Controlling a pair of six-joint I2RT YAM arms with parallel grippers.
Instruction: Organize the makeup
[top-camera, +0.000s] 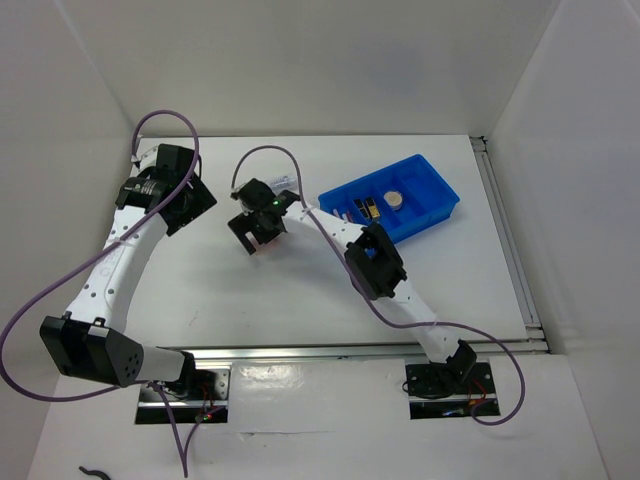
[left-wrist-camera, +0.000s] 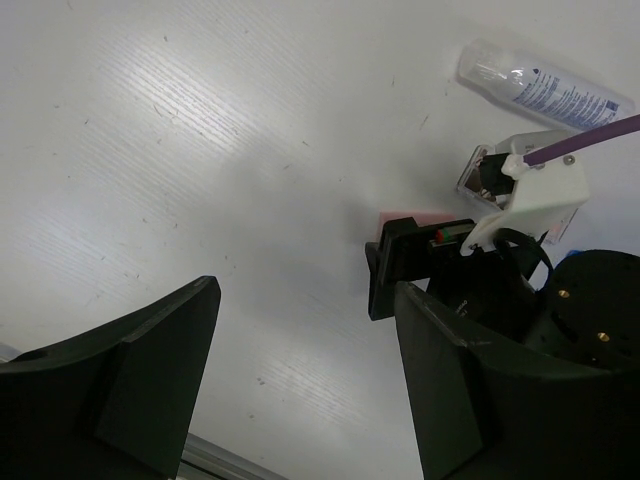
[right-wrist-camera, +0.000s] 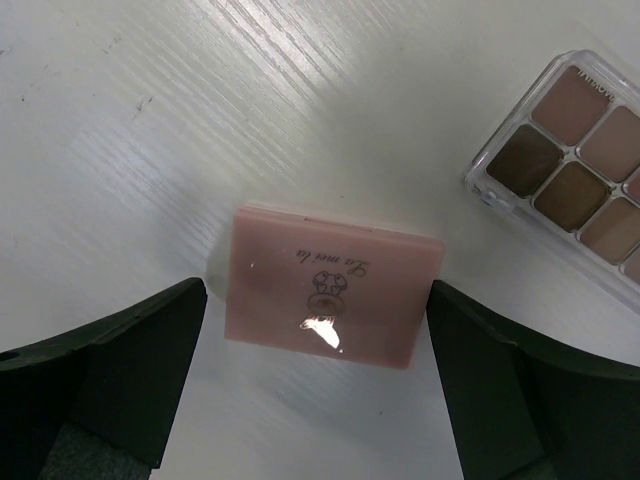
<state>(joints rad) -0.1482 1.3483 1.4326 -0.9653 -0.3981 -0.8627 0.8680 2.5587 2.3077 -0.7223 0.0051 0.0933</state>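
Right gripper (right-wrist-camera: 318, 288) jaws spread wide, gripping nothing, straddling pink square pad (right-wrist-camera: 340, 270) lying flat on table (right-wrist-camera: 150, 120). Brown eyeshadow palette (right-wrist-camera: 575, 165) at pad's 2 o'clock, apart. Overhead: blue bin (top-camera: 415, 228) at 3 o'clock; left gripper (left-wrist-camera: 305, 300) at 9 o'clock, spread, empty.

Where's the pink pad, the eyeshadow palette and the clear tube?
pink pad (right-wrist-camera: 335, 300): right wrist view, lid centre.
eyeshadow palette (right-wrist-camera: 572, 193): right wrist view, brown pan.
clear tube (left-wrist-camera: 565, 92): left wrist view, printed label.
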